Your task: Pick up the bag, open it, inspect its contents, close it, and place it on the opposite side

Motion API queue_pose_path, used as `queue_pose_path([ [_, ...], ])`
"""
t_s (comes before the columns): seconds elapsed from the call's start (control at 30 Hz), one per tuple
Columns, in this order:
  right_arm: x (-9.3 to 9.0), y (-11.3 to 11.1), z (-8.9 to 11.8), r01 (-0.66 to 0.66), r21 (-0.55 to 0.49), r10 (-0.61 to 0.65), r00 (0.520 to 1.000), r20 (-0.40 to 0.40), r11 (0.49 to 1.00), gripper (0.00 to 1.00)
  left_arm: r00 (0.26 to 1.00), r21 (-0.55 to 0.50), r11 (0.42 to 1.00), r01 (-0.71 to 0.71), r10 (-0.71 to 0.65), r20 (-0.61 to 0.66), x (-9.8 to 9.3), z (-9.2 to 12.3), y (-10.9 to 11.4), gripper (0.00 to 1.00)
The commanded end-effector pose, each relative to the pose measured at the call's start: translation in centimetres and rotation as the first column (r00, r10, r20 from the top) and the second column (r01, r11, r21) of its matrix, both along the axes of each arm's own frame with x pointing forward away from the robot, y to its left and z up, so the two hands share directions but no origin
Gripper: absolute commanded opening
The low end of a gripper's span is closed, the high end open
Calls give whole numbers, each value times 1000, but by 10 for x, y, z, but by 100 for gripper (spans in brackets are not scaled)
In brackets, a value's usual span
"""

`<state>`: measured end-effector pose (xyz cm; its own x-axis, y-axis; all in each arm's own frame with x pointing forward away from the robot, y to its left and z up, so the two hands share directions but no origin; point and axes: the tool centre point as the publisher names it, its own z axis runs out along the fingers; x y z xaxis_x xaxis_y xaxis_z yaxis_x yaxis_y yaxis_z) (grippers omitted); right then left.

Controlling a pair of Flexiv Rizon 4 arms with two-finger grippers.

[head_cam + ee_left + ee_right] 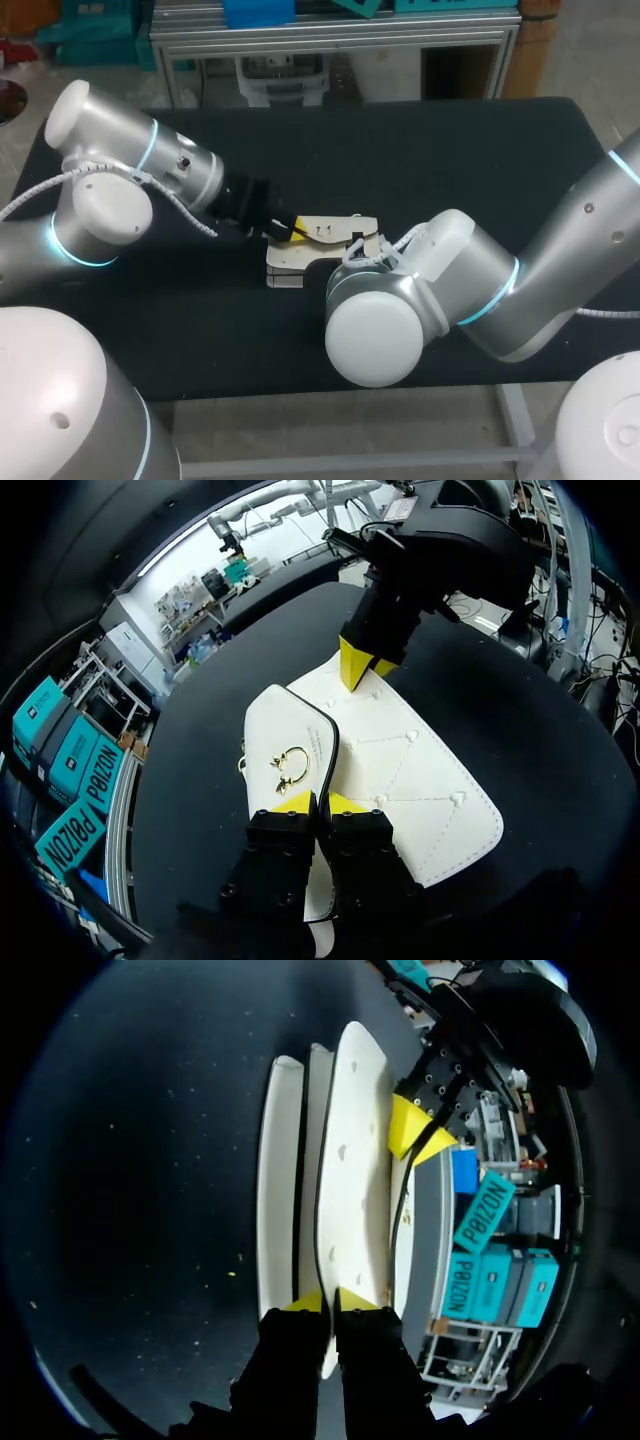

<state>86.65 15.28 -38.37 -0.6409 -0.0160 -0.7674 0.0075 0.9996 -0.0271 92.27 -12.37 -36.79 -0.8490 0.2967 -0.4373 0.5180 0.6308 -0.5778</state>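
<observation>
- risk imo: both hands only pinch thin edges of the white quilted leather bag (320,232), so lifting could let it slip, or the arms could tug against each other
- left hand (320,802) low over the black bench (450,160), clamped on the flap's rim near the gold clasp (290,770)
- right hand (330,1300) clamped on the opposite end, bag sits mid-bench

Robotics lab: 2 silver robot arms, left arm (110,190) & right arm (560,270), blue-lit joints, at black work table (450,150).
</observation>
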Motion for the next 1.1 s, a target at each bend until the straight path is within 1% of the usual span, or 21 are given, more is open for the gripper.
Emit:
queue_pose_path([
  [0.03, -1, -2, -7, -13, 7, 12, 989, 150, 1000, 0, 1000, -3, 1000, -7, 7, 2, -3, -4, 1, 0],
  [0.2, -1, -2, -7, -13, 7, 12, 989, 150, 1000, 0, 1000, -12, 1000, -5, 5, 3, -5, -1, -1, 0],
  [0.23, -1, -2, -7, -13, 7, 12, 989, 150, 1000, 0, 1000, -15, 1000, 1, -1, 5, -6, 0, -2, 22],
  [0.27, -1, -2, -7, -13, 7, 12, 989, 150, 1000, 0, 1000, -15, 1000, 4, -3, 10, -6, 1, -2, 24],
  [0.43, -1, -2, -7, -13, 7, 12, 989, 150, 1000, 0, 1000, -22, 1000, 14, -13, 18, -4, 6, -8, 21],
  [0.47, -1, -2, -7, -13, 7, 12, 989, 150, 1000, 0, 1000, -23, 1000, 14, -14, 20, -4, 7, -9, 19],
  [0.57, -1, -2, -7, -13, 7, 12, 989, 150, 1000, 0, 1000, -31, 999, 21, -20, 22, -3, 8, -12, 7],
  [0.6, -1, -2, -7, -13, 7, 12, 989, 150, 1000, 0, 999, -31, 999, 24, -24, 25, -3, 8, -13, 0],
  [1.1, -1, -2, -7, -13, 7, 12, 989, 150, 1000, 0, 997, 18, 997, 69, -70, 26, -9, 2, 1, 0],
])
